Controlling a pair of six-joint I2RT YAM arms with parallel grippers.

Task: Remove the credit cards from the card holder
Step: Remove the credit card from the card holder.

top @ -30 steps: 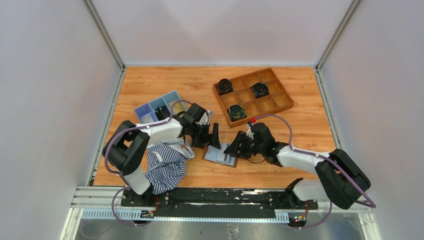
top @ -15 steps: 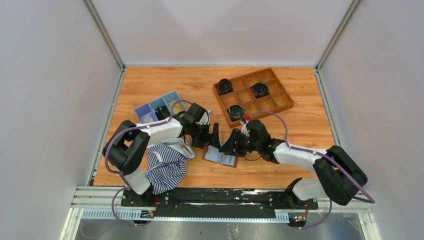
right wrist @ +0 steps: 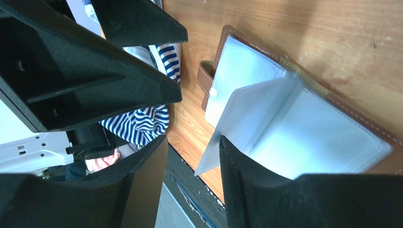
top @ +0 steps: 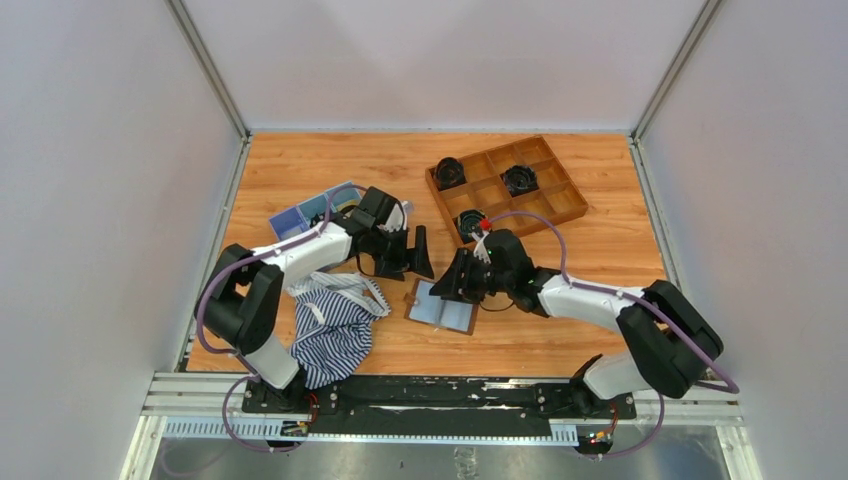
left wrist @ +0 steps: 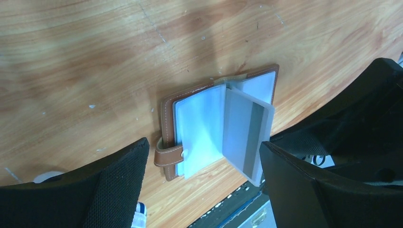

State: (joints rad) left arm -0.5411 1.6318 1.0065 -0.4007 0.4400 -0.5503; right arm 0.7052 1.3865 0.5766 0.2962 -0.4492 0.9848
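Observation:
The brown card holder lies open on the wooden table, its pale grey-blue sleeves up. In the left wrist view the card holder has one sleeve standing up with a card showing a dark stripe. My left gripper is open and empty, above and just behind the holder. My right gripper is partly shut over the holder's right side. In the right wrist view the raised sleeve leans against the inner edge of one of my right gripper's fingers; its corner sits in the gap, not clamped.
A striped cloth lies left of the holder by the left arm. A light-blue compartment tray sits behind the left gripper. A brown wooden grid tray with black round items stands at the back right. A black rail runs along the near edge.
My left gripper has drawn back and away from the holder. My right gripper has moved left over the holder, and a sleeve now stands up.

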